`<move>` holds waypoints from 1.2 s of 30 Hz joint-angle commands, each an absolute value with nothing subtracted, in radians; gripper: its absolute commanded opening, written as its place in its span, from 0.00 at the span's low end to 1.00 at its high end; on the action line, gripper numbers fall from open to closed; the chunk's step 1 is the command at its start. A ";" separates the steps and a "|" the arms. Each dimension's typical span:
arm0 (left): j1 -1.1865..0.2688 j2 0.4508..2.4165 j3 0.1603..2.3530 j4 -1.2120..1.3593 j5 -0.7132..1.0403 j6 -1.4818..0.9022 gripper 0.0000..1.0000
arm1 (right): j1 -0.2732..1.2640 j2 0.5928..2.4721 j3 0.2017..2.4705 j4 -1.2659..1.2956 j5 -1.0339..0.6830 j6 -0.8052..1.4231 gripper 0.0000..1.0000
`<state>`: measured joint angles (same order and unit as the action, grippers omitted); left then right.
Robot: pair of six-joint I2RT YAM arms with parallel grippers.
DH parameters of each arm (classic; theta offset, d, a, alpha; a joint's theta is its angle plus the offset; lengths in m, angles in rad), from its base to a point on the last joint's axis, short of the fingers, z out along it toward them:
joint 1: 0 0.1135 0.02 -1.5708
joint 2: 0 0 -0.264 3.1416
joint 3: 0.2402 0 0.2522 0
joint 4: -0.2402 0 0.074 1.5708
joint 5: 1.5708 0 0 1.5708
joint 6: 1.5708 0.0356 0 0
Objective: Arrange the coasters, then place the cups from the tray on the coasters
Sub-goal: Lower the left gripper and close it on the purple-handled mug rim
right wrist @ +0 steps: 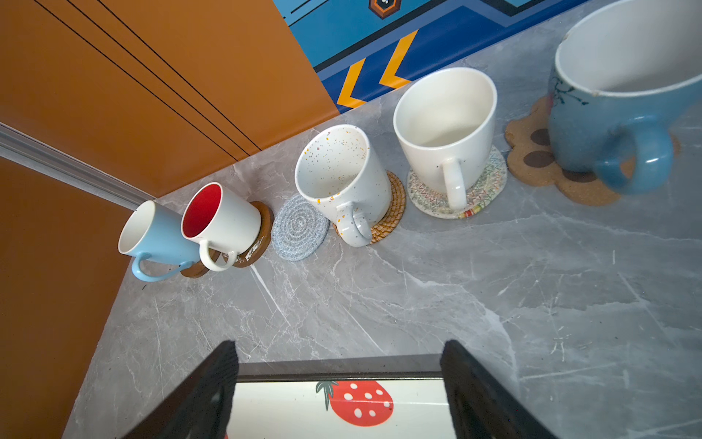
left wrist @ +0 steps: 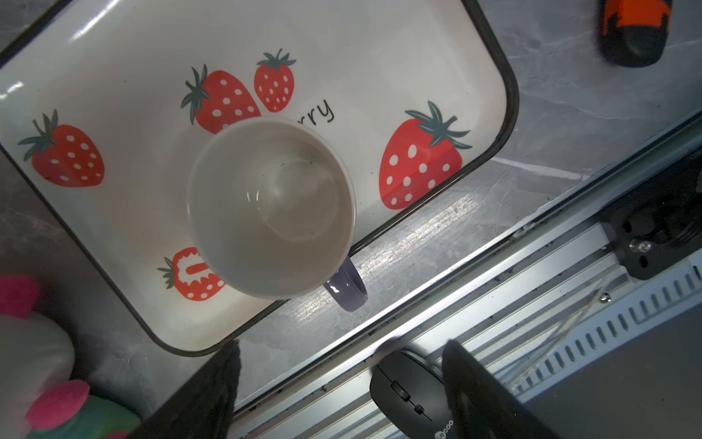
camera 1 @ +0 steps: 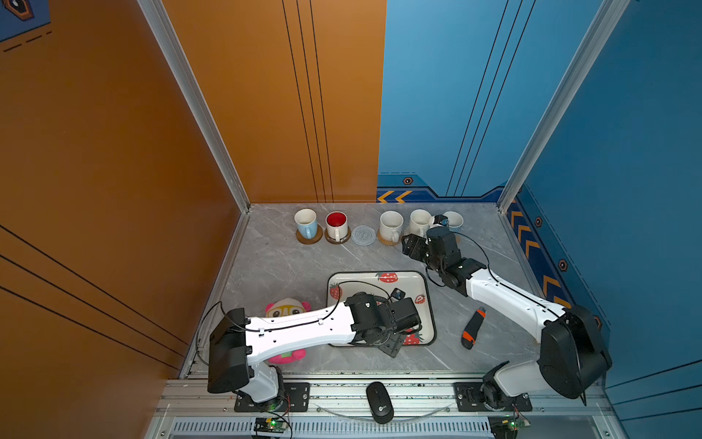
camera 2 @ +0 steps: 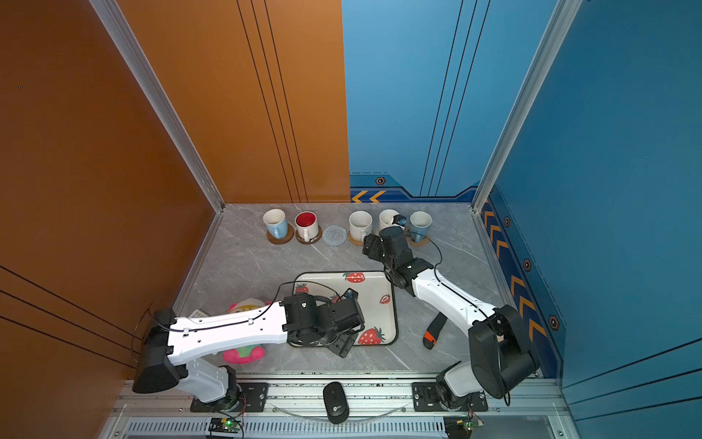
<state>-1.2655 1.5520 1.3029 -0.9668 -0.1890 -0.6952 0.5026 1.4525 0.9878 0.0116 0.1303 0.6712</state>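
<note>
Standing in a row along the far edge of a grey table (camera 1: 288,266) are six coasters (right wrist: 262,228). Five carry cups. From the left come a light blue cup (camera 1: 305,222), a white cup with a red inside (camera 1: 336,225), a bare grey woven coaster (camera 1: 363,235), a speckled white cup (camera 1: 391,225), a plain white cup (camera 1: 419,222), and a blue cup (right wrist: 607,114) on a paw-print coaster (right wrist: 532,159).

Nearer, mid-table, a strawberry-print tray (camera 1: 380,279) holds one upright lavender cup (left wrist: 271,207), its handle past the near rim. The left claw (left wrist: 342,353) hangs over the tray's near edge, jaws wide apart, gripping nothing. The right claw (right wrist: 340,349) hangs between tray and row, likewise wide and empty.

A plush toy (camera 1: 286,309) lies left of the tray and a black-and-orange tool (camera 1: 473,328) lies to its right.
</note>
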 commanded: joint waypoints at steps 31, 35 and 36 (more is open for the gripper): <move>-1.216 1.523 1.057 -0.715 -0.117 -0.891 0.63 | 0.493 1.451 0.983 0.008 0.127 0.683 0.83; -1.212 1.528 1.050 -0.709 -0.118 -0.889 0.60 | 0.491 1.451 0.983 0.006 0.130 0.681 0.83; -1.210 1.528 1.048 -0.707 -0.118 -0.890 0.60 | 0.492 1.451 0.983 0.006 0.129 0.682 0.83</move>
<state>-1.2217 1.5242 1.0653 -0.7071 -0.1261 -0.8825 0.4969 1.4528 0.9878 0.0116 0.1303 0.6720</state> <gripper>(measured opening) 0.601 0.827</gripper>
